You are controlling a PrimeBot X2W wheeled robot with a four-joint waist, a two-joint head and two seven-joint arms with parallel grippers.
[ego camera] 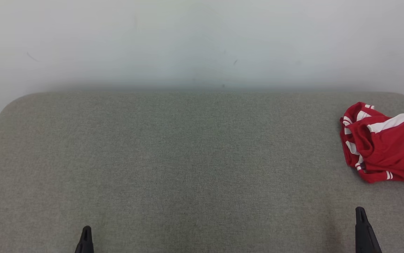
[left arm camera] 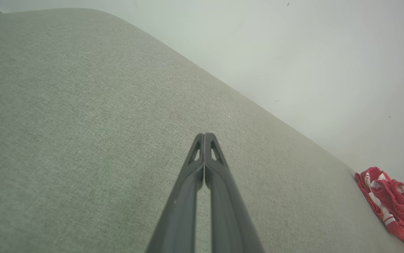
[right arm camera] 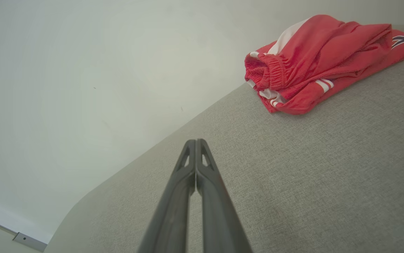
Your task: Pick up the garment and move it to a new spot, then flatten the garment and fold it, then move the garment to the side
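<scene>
While the red garment (ego camera: 384,144) lies bunched at the right edge of the bench (ego camera: 188,158), I have both jaws pinched shut, empty, parked well apart from it, likely to avoid snagging.

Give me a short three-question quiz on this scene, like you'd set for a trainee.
1. True or false: the crumpled red-and-white fabric garment lies at the right end of the grey fabric-covered surface.
2. Pick one: both arms' jaws are A) wide open, B) shut on nothing, C) shut on the garment.
3. Fill the gap: the garment lies nearer the ___ arm's jaws.

Key: 1 true; 2 B; 3 right.
</scene>
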